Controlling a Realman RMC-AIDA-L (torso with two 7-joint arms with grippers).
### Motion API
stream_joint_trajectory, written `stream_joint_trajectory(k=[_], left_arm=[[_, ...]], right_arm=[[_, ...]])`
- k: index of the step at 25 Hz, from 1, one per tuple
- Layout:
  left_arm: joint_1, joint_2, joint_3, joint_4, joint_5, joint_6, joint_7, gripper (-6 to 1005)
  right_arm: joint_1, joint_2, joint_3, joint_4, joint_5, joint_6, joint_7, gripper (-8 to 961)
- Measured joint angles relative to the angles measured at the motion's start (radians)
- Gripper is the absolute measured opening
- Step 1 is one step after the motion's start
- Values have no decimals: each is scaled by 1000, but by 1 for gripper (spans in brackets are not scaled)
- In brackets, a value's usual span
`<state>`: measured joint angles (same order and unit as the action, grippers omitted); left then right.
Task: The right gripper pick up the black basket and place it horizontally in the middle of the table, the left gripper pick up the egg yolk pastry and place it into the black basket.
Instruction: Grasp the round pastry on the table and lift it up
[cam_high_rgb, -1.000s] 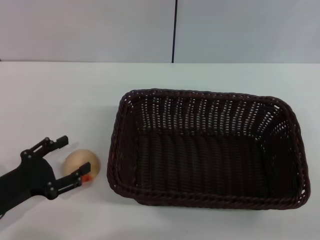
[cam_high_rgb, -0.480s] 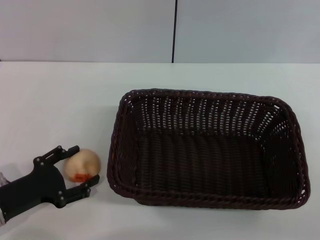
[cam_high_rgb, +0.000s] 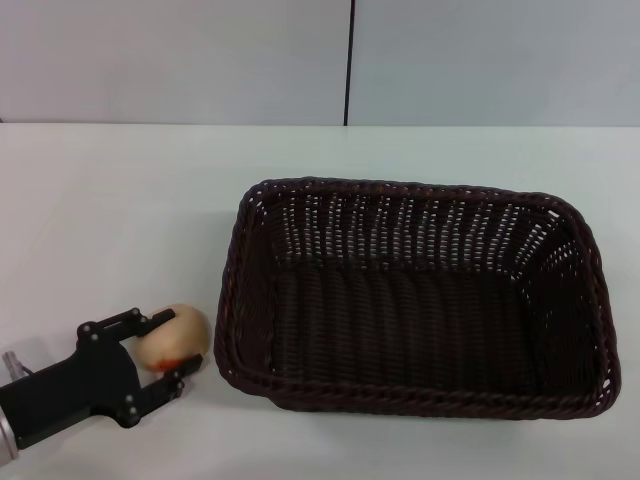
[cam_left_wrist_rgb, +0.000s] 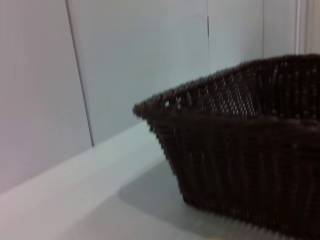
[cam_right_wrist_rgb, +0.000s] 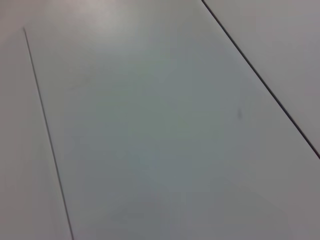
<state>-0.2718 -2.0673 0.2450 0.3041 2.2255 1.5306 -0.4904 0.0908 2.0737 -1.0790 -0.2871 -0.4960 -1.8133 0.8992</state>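
Note:
The black basket (cam_high_rgb: 232, 300) lies horizontally on the white table (cam_high_rgb: 120, 200), right of the middle, and is empty. It also shows in the left wrist view (cam_left_wrist_rgb: 240, 150), close by. The egg yolk pastry (cam_high_rgb: 182, 326) rests on the table just left of the basket's near left corner, with its orange-red patch facing the gripper. My left gripper (cam_high_rgb: 172, 343) reaches in from the lower left. Its fingers press against both sides of the pastry. My right gripper is out of view.
A pale wall with a dark vertical seam (cam_high_rgb: 349, 60) stands behind the table. The right wrist view shows only pale panels with thin seams (cam_right_wrist_rgb: 47, 130). Bare tabletop lies left of and behind the basket.
My left gripper has moved right and down around the pastry, and its fingers have closed in from wide open until they touch it. The pastry has shifted slightly toward the basket.

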Motion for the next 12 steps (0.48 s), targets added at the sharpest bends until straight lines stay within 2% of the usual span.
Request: stream_joint_trajectory(k=[5, 12], left_arm=[[5, 3, -56, -29, -4, 34, 29, 545], [9, 3, -75, -31, -24, 54, 21, 407]], right_arm=[[0, 0, 0, 12, 1, -1, 0, 815], [-3, 0, -1, 39, 2, -3, 0, 815]])
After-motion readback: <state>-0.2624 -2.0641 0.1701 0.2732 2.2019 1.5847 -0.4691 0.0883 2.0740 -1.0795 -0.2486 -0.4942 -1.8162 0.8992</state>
